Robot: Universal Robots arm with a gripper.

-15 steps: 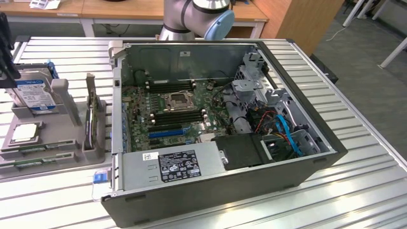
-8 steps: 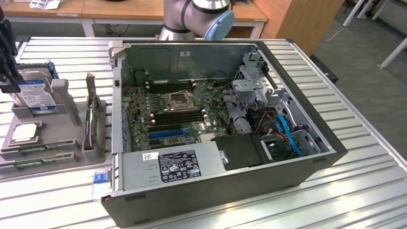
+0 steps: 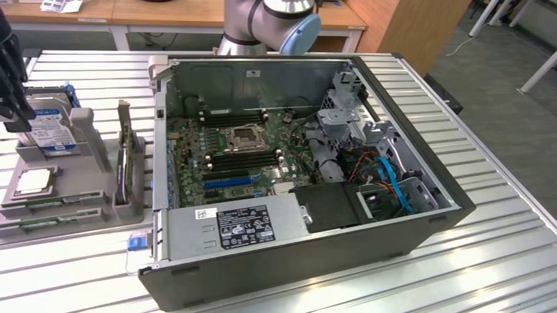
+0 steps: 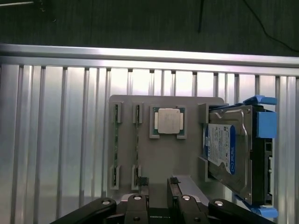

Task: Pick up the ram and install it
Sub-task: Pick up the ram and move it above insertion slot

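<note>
**Wrist view.** Claw [image 4: 159, 183]: fingers apart, nothing held, poised over the grey tray [image 4: 183, 155]. Ram [image 4: 137, 140]: seated on edge in end holders, flanked closely by a second stick [image 4: 115, 140] and the processor [image 4: 169, 122]. Hard drive [image 4: 229, 151]: stood near. Risk judged: an off-centre grip could be snagged on a holder or the neighbouring stick, or the thin edge taken askew.

**Exterior view.** Computer case [image 3: 287, 274]: laid open on the counter [image 3: 487, 195]. Memory slots [image 3: 244, 160]: hemmed by the socket [image 3: 242, 137] and case walls, with cables [image 3: 392, 176] nearby. A tilted stick is judged unlikely to seat.

Two ram sticks [image 4: 115, 149], one processor chip [image 4: 169, 121], one hard drive [image 4: 224, 151], one holder tray [image 4: 182, 158], one open computer case [image 3: 287, 267].
</note>
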